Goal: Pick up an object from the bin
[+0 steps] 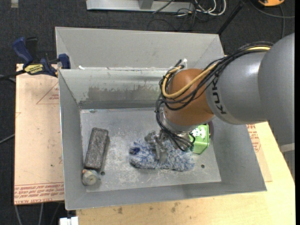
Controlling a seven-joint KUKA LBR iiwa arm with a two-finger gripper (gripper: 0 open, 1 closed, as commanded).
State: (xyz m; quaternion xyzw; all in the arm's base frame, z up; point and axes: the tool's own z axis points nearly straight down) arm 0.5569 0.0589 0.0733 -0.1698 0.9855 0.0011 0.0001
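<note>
Cloth lies under the jaws: a fuzzy blue and grey rag (176,162), crumpled on the floor of the bin (122,121), near the front edge and a bit right of the middle. My arm (243,88) reaches in from the right, and its orange cover (187,97) hangs over the spot. The jaws are down low, right at the top of the rag, and they look like they touch it. I cannot tell if they are wide or narrow, because the wires and the cover hide much of them. I do not see the rag pinched between them, so I will not say it is held.

Just beside the rag, toward the right wall, sits a small green block (200,139). Well apart, by the left wall, lies a dark grey bar (96,147). A little round thing (90,177) sits at its near end, in the front left corner.

I think the job is about half done. The reach down looks finished. What is left is to close on the rag, get a firm grip and lift it clear of the bin. Nothing is off the floor yet.
</note>
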